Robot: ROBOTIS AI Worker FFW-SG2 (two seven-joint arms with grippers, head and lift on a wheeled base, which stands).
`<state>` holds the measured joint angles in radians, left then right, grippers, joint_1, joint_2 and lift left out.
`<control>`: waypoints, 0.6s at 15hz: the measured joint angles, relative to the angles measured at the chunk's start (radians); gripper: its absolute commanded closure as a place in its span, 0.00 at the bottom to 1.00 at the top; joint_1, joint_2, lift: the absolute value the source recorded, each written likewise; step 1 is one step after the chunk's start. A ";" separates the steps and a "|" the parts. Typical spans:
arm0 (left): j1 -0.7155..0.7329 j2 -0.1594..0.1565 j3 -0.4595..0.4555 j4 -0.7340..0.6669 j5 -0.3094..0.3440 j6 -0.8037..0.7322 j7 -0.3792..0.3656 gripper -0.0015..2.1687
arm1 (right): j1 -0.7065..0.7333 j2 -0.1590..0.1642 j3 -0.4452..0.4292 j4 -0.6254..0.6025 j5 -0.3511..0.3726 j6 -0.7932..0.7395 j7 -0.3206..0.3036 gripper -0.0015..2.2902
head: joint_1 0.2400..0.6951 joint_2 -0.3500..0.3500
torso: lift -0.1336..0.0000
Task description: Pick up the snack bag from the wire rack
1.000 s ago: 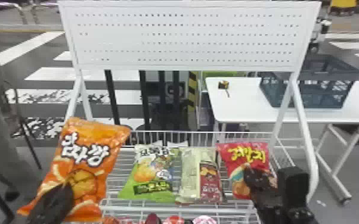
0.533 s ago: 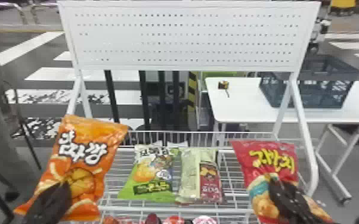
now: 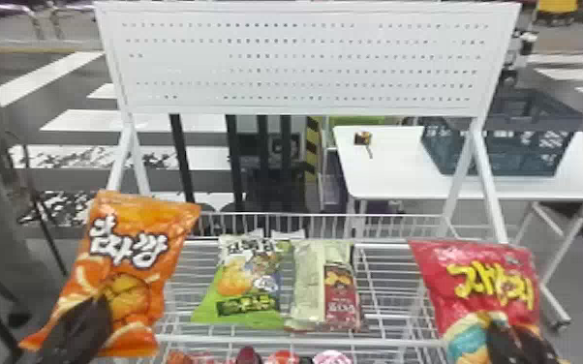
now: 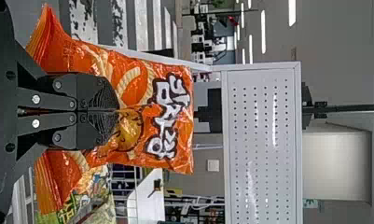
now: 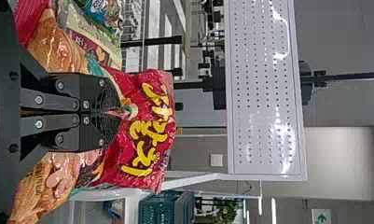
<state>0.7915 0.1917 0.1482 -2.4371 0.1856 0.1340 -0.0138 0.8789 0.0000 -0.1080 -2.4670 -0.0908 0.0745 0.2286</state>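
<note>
Snack bag [image 3: 489,261], crinkled, glossy red with yellow lettering, is pinched in the right gripper [image 3: 515,334] at the wire rack's [image 3: 392,343] right side, its lower end cut off in the head view. The left gripper [image 3: 84,319] pinches an orange bag [image 3: 135,227], hiding part of its front. Beyond, a green bag [image 3: 237,290] and a pale bag [image 3: 308,285] lie on the rack, before a perforated white panel [image 3: 305,63].

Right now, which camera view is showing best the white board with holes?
The head view: it shows the whole white board with holes, above the wire rack. Each wrist view shows the board sideways, with one end cut off by the picture's edge.
</note>
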 measured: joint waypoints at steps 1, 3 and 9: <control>-0.002 0.000 0.000 0.001 0.000 0.000 0.000 0.93 | 0.003 0.000 0.001 -0.006 0.003 0.000 0.000 0.98 | 0.57 0.50 | 1.00; -0.002 0.002 0.001 0.000 0.000 0.000 0.001 0.93 | 0.005 0.000 0.003 -0.011 0.008 0.002 0.000 0.98 | 0.57 0.50 | 1.00; -0.002 0.003 0.002 -0.008 0.000 0.000 0.002 0.93 | 0.006 0.000 0.000 -0.011 0.008 0.005 0.011 0.98 | 0.57 0.50 | 1.00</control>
<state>0.7900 0.1948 0.1503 -2.4448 0.1856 0.1342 -0.0122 0.8852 0.0000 -0.1085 -2.4780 -0.0827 0.0798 0.2393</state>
